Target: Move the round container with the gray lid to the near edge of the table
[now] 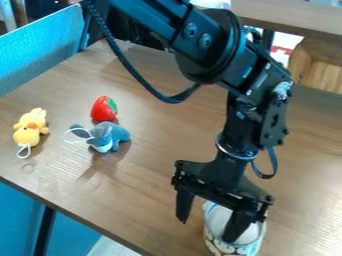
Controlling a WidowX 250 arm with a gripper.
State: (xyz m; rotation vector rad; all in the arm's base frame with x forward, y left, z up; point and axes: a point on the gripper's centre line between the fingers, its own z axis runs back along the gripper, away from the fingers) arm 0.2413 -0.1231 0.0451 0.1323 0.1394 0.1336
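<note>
The black gripper hangs low near the table's front edge, its two fingers spread apart. A round container with a pale interior and a patterned outside stands beneath it. One finger is left of the container, and the other overlaps its opening; I cannot tell whether either touches it. Farther left lie a grey-blue plush animal with a white loop, a red strawberry with a green patch just behind it, and a yellow plush toy with a white string.
The brown wooden table has its front edge running diagonally at lower left. A blue panel borders the upper left. A wooden box-like object is at the upper right, below a wooden ledge. A dark cable loops beside the arm.
</note>
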